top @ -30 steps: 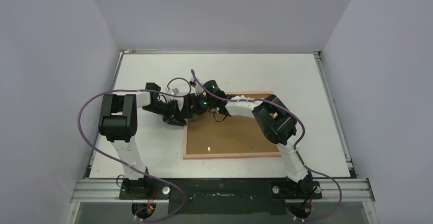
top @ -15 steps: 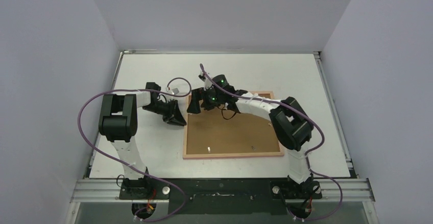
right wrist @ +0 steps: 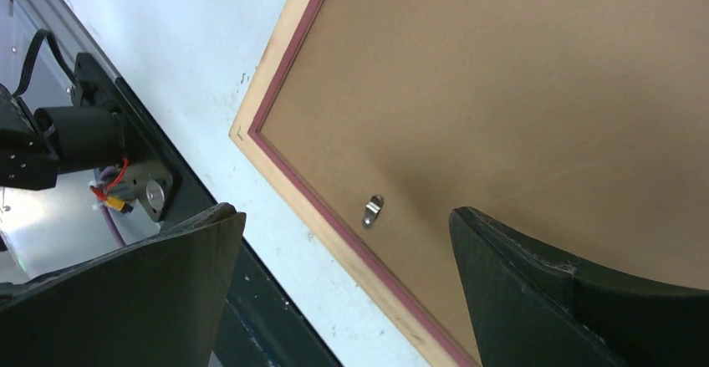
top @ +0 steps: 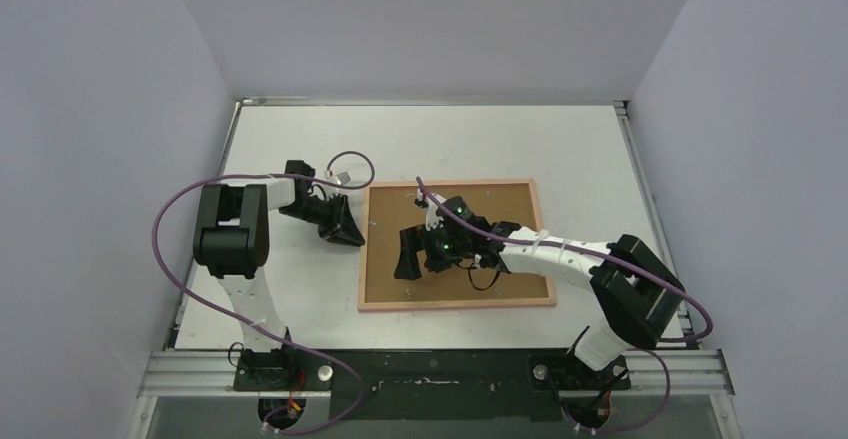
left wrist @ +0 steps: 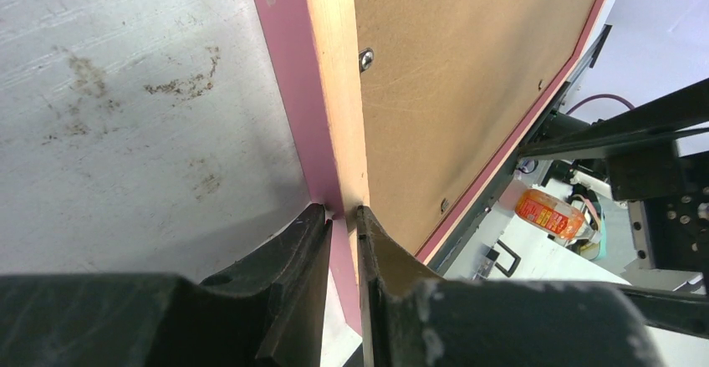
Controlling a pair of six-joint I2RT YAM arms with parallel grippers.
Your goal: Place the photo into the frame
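Observation:
The frame (top: pixel 455 305) lies face down in the middle of the table, its pink-and-wood border around a brown backing panel (top: pixel 500 219). My left gripper (top: pixel 358 236) is at the frame's left edge. In the left wrist view the left gripper (left wrist: pixel 343 214) is shut on that edge of the frame (left wrist: pixel 334 91), one finger on each side. My right gripper (top: pixel 407 257) hovers open over the panel's left half. In the right wrist view the right gripper (right wrist: pixel 343 213) spans the frame's near border (right wrist: pixel 284 145) and a small metal clip (right wrist: pixel 373 210). The photo is out of view.
Another metal clip (left wrist: pixel 365 58) sits on the backing near the left edge. The dark mounting rail (top: pixel 430 369) runs along the table's near edge. Grey walls close in the left, right and back. An orange bottle lies beyond the table.
My right arm has swung from the frame's far-left corner toward the near side, over the backing, with its gripper still open. The left arm and the frame have not moved.

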